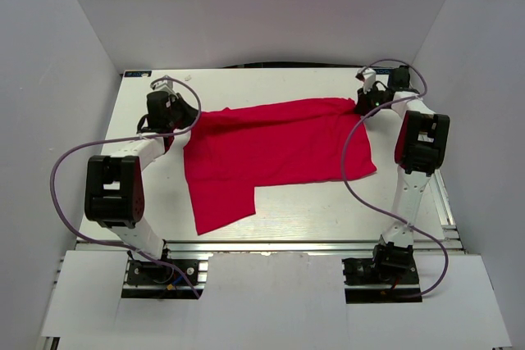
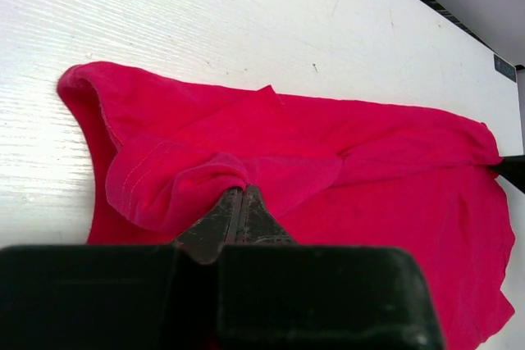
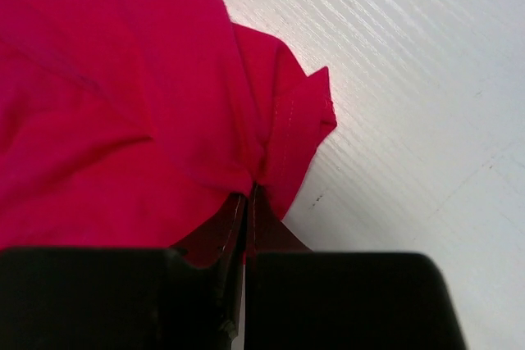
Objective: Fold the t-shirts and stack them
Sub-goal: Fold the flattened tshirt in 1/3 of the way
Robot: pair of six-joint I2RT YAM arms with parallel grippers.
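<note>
A plain bright red t-shirt (image 1: 275, 149) lies spread over the middle of the white table, one part hanging down toward the near left. My left gripper (image 1: 187, 119) is shut on the t-shirt's far left corner. In the left wrist view the left gripper (image 2: 240, 189) pinches a bunched fold of the t-shirt (image 2: 344, 161) beside a stitched hem. My right gripper (image 1: 361, 104) is shut on the far right corner. The right wrist view shows the right gripper (image 3: 251, 188) clamping gathered t-shirt cloth (image 3: 107, 104) next to a hemmed edge.
Grey walls close in the table (image 1: 312, 211) on the left, right and back. Both arms reach far across the table, with cables looping beside them. A metal rail (image 1: 271, 245) runs along the near edge.
</note>
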